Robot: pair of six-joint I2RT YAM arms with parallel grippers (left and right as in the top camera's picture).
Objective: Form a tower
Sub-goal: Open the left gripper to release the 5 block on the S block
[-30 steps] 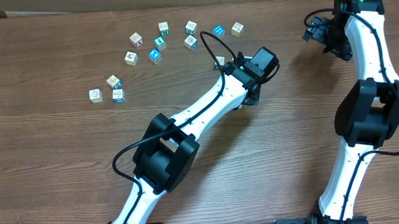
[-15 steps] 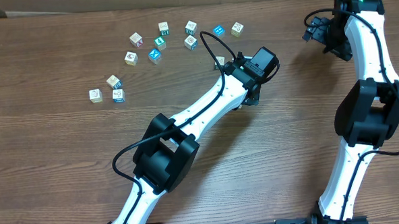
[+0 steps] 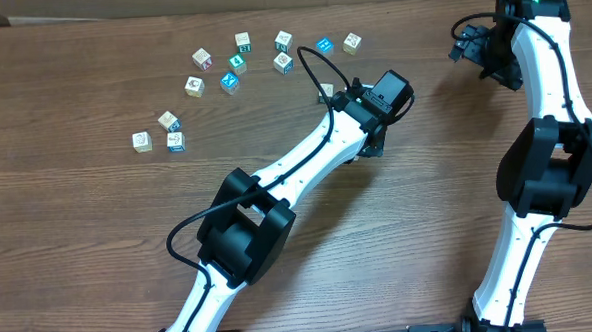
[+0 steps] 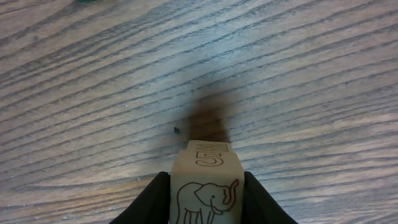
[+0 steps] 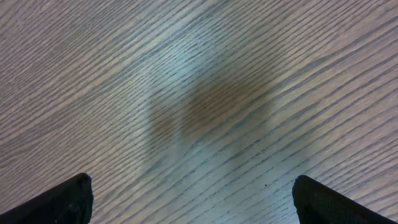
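Left claw (image 4: 205,179) clamped on an elephant cube (image 4: 205,193)
Its fingers (image 4: 149,202) pinched the cube's sides above the wooden surface (image 4: 93,74); the right claw (image 5: 193,190) hung wide open, holding nothing.

A wooden table (image 3: 99,245) is carrying a dozen or so small picture cubes (image 3: 231,82), lying scattered over its far left part.

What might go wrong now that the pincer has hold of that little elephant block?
The left pincer pinches the elephant cube with just its fingertips, so the cube may twist or slip out when lifted. The other picture cubes lie scattered close together; reaching among them, the left arm might nudge some away. No cube stands on another yet, so a crooked first placement would likely make the tower lean and topple later.
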